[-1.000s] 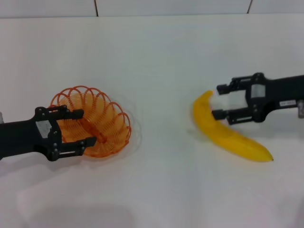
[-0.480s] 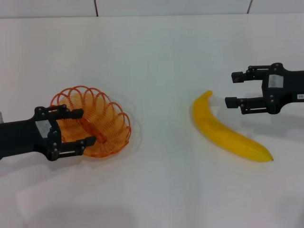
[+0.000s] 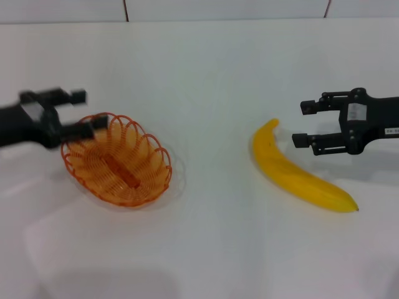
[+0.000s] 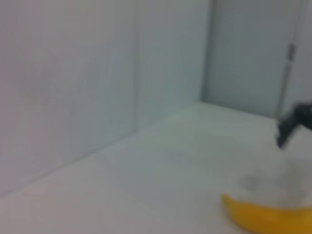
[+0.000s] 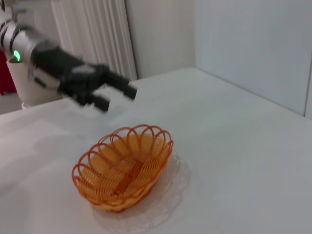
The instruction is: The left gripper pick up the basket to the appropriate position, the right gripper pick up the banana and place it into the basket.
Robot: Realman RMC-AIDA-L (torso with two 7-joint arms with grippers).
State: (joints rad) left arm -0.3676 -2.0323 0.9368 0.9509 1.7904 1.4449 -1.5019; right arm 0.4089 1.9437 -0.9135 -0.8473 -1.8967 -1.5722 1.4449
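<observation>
1. Lower left of the head view: the shallow oval orange wire basket [image 3: 118, 161] sits flat on the white tabletop [image 3: 206, 237].
2. Just above its left rim, the black left gripper [image 3: 83, 112] hangs with fingers spread, holding nothing.
3. Centre right lies the bright yellow curved banana [image 3: 298, 170].
4. Beside the banana's upper end, the black labelled right gripper [image 3: 300, 123] is spread and empty.
5. Bare table separates basket and banana; a pale wall [image 3: 224, 9] borders the far edge.

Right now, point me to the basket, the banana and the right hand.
basket [image 3: 118, 163], head view, on its woven floor.
banana [image 3: 293, 175], head view, mid-body of the fruit.
right hand [image 3: 302, 123], head view, midway between its open fingertips.
</observation>
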